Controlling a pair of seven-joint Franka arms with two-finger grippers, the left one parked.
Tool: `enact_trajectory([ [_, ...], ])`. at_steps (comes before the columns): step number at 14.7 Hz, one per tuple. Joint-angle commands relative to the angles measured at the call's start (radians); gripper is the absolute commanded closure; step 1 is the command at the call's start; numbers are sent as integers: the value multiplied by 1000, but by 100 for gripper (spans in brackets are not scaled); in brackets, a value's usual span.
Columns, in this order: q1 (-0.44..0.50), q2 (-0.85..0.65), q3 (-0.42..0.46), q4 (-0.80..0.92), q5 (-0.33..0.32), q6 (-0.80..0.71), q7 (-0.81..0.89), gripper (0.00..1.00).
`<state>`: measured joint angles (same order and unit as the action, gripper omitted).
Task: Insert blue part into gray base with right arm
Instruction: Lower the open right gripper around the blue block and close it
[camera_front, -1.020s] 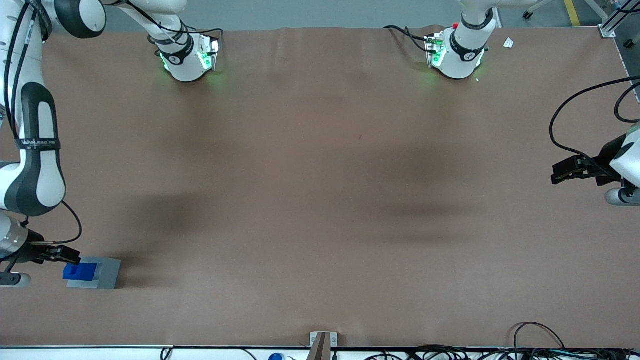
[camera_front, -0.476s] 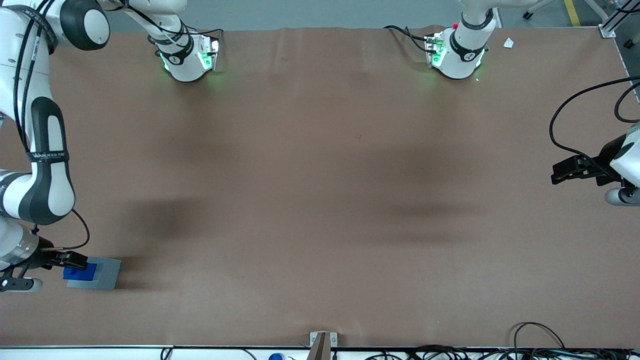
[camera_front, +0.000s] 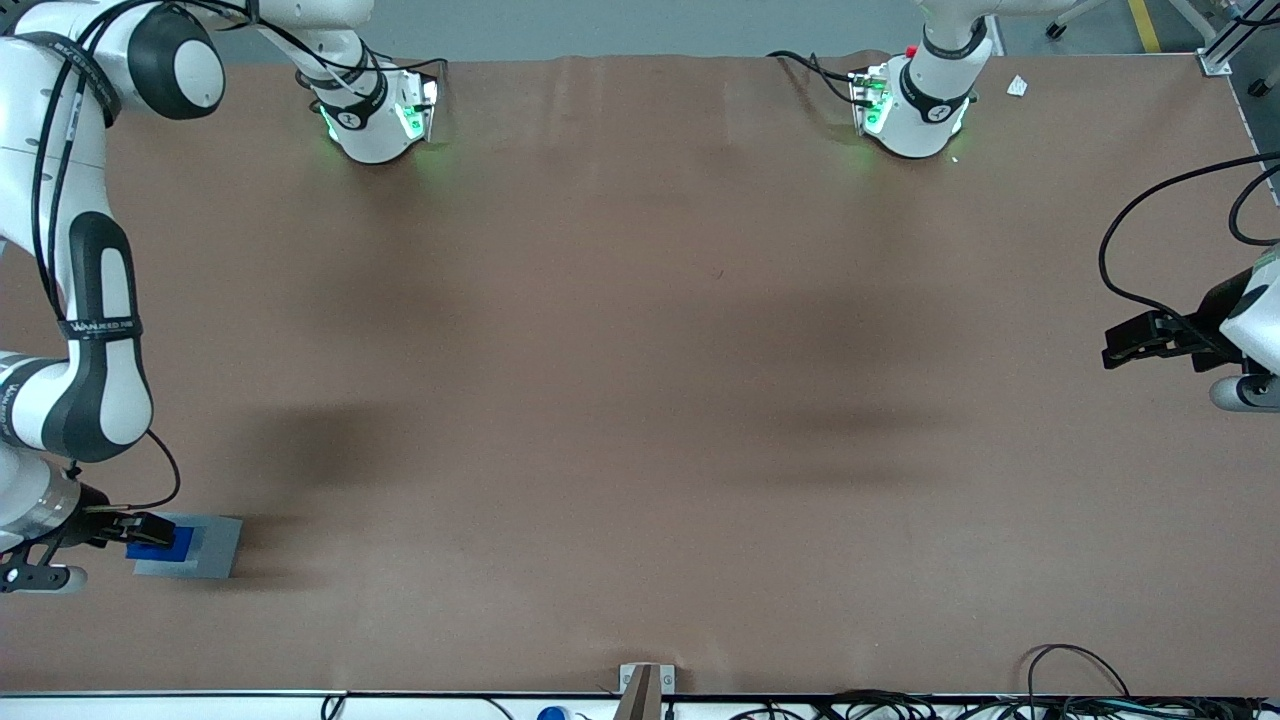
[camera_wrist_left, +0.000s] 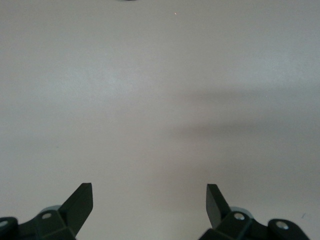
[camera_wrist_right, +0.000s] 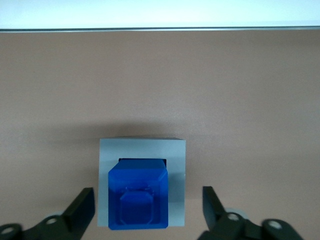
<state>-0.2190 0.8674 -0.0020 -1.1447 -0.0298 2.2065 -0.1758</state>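
Gripper (camera_wrist_right: 148, 207) on my working right arm (camera_front: 95, 330) hangs just above the two blocks at the working arm's end of the table (camera_front: 640, 400), fairly near the front camera's edge of it. From the wrist camera I see its two black fingers (camera_wrist_right: 82, 205) spread wide, one on each side of the blocks, with clear gaps between the pads and the plastic; nothing is clamped and I see no contact with either piece. The blue part (camera_wrist_right: 137, 199) is a bright, glossy block with a stepped top and a smaller raised square outline in its middle. It is sitting in the square recess of the gray base (camera_wrist_right: 176, 165), with a dark sliver of the recess showing along one edge of the blue block. It does not look centred: on one side the blue edge runs out level with the base's rim, while a broad strip of light gray stays bare on the other sides. How deep it is seated I cannot tell. In the front view the blue part (camera_front: 165, 544) shows on the end of the gray base (camera_front: 215, 545) closest to the gripper (camera_front: 140, 525), whose black fingertips overlap the blue there. The base lies flat on the brown table cover, its edges roughly square to the table.
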Motion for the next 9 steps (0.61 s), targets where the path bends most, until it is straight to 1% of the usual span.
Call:
enact_trajectory([
  [1, -11, 18, 13, 29, -10, -2, -7, 20],
  [9, -5, 25, 13, 29, -9, -10, -1, 46],
])
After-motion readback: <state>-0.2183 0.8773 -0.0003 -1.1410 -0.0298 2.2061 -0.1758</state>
